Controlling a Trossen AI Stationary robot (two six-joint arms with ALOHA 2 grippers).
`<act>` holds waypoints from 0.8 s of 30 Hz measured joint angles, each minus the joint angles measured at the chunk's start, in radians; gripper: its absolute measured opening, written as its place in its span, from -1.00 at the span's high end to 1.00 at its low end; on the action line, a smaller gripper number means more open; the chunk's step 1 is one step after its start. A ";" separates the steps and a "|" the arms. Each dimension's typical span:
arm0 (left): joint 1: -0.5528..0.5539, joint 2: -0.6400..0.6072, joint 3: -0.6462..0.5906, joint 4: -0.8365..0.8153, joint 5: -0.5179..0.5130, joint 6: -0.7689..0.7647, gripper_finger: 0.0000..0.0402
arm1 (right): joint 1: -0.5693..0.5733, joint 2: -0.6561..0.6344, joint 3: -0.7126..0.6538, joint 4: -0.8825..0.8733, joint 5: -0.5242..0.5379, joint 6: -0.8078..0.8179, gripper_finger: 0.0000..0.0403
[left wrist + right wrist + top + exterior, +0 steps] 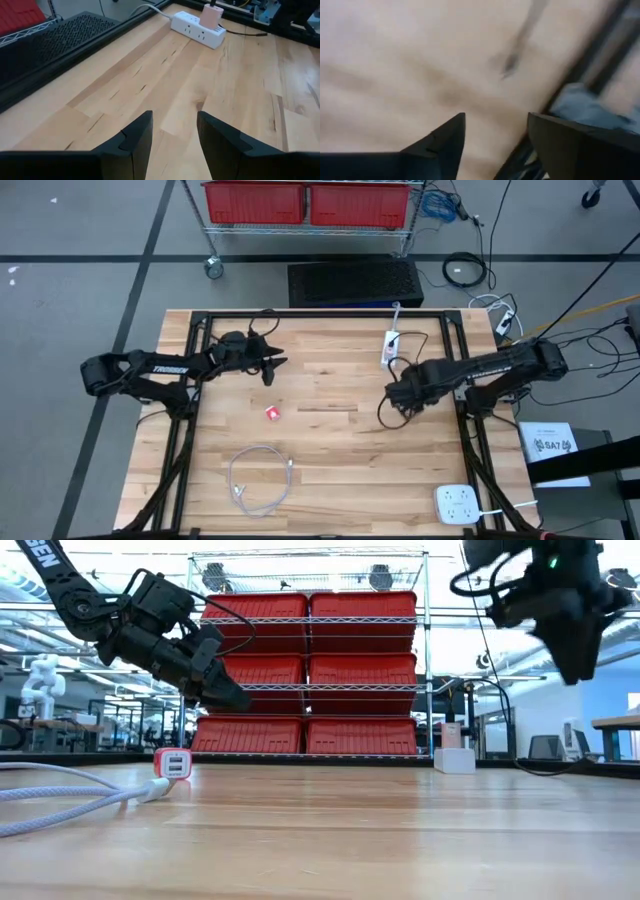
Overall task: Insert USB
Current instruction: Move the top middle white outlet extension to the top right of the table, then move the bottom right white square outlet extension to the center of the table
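Note:
A small red and white USB charger (272, 412) (172, 763) lies on the wooden table near its middle. A white cable (260, 480) (60, 800) lies looped near the table's near edge, resting flat on the wood. My left gripper (278, 368) (175, 117) hovers above the table, to the far side of the charger, open and empty. My right gripper (392, 395) (495, 120) hangs over the table's right half, open and empty, with the end of a black cable on the wood below it. Neither gripper is near the white cable.
A white power strip (390, 348) (197, 27) with a pink adapter (212, 17) lies near the far edge. Another white multi-socket block (458, 505) sits at the near right corner. A black frame (190, 370) borders the table. Red bins (310, 670) stand on a rack beyond.

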 joint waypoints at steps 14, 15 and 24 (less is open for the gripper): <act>-0.048 0.000 0.000 0.085 0.290 0.051 0.20 | 0.638 0.006 -0.043 0.321 -0.347 0.179 0.94; -0.055 0.000 0.000 0.086 0.290 0.054 0.20 | 0.685 0.014 -0.043 0.333 -0.359 0.217 0.95; -0.099 0.000 0.000 0.080 0.288 0.071 0.20 | 0.884 0.211 -0.058 0.523 -0.457 0.300 1.00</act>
